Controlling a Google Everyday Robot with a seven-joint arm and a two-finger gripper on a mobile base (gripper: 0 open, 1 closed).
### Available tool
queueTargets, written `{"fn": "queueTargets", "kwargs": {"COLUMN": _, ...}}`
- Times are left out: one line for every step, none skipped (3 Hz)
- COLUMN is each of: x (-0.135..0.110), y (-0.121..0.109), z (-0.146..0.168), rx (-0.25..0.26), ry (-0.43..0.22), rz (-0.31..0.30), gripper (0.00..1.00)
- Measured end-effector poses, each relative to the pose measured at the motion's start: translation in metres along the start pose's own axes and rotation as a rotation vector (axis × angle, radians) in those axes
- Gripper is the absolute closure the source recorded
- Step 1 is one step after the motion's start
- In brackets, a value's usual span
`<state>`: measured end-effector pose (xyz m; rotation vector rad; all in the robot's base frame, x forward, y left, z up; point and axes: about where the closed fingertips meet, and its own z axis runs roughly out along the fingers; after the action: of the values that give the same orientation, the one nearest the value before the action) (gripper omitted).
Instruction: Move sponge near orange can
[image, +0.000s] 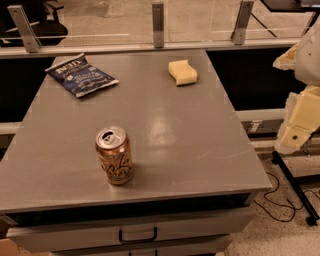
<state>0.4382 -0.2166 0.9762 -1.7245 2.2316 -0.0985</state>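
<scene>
The pale yellow sponge (182, 72) lies on the grey table top (190, 135) near its far right corner. The orange can (114, 155) stands upright near the table's front edge, left of centre, silver top with its opening showing. My gripper (299, 122) is at the right edge of the view, off the table's right side and well away from both; its cream fingers point downward.
A dark blue chip bag (81, 75) lies flat at the far left of the table. A glass railing with metal posts (158, 24) runs behind the table. A drawer with a handle (137, 235) is below the front edge. Cables (280, 200) lie on the floor at right.
</scene>
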Motion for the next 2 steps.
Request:
{"fn": "queueTargets", "kwargs": {"x": -0.001, "y": -0.002, "z": 0.000, "rx": 0.004, "ry": -0.007, "rz": 0.000, "gripper": 0.00}}
{"fn": "queueTargets", "kwargs": {"x": -0.007, "y": -0.026, "z": 0.017, "rx": 0.034, "ry": -0.058, "rz": 0.003, "gripper": 0.00}}
